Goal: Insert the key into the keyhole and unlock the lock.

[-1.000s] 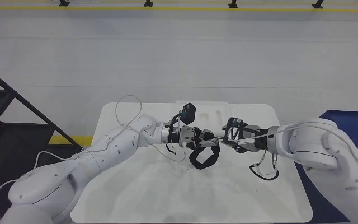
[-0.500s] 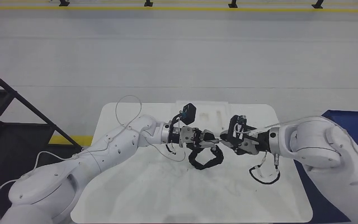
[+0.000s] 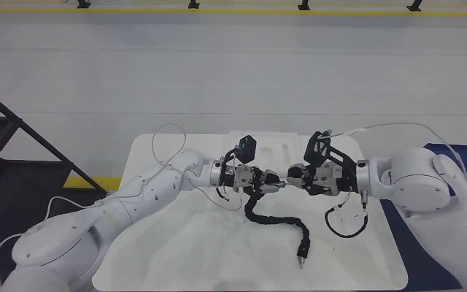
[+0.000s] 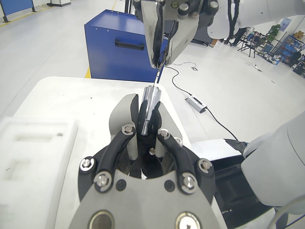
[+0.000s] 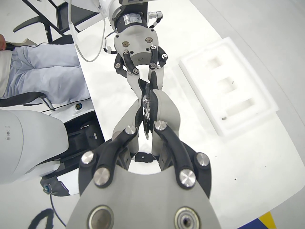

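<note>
Left pincer point(image 4: 146, 106) clenched on the chrome lock barrel point(image 4: 151, 96), steadying its keyhole toward the right pincer point(image 4: 160, 64), which grips the key point(image 4: 158, 76), blade entering the barrel just ahead. The black cable point(image 3: 279, 220) trails from the left pincer onto the desk point(image 3: 168, 248), free end loose, apparently unlocked.
</note>
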Controlling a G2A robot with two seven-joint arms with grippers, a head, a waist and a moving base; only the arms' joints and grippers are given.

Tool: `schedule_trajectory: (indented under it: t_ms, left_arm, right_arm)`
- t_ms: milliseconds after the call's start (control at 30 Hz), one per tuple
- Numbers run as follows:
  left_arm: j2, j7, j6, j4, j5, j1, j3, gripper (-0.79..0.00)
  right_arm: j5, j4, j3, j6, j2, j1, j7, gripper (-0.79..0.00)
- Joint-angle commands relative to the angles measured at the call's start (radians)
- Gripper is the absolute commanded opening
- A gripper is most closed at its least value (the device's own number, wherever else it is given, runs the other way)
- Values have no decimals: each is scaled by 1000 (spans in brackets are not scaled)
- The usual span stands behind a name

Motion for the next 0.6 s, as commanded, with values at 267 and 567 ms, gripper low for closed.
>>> schedule_trajectory:
  t_ms: [267, 567]
  left_arm:
    - [-21, -28, 0, 103, 63, 13, 0, -785]
    - [-65, -91, 0, 209, 167, 33, 0, -785]
  right_arm:
    - [19, 15, 46, -11, 6, -22, -27, 0]
    - [31, 19, 70, -20, 9, -53, -51, 0]
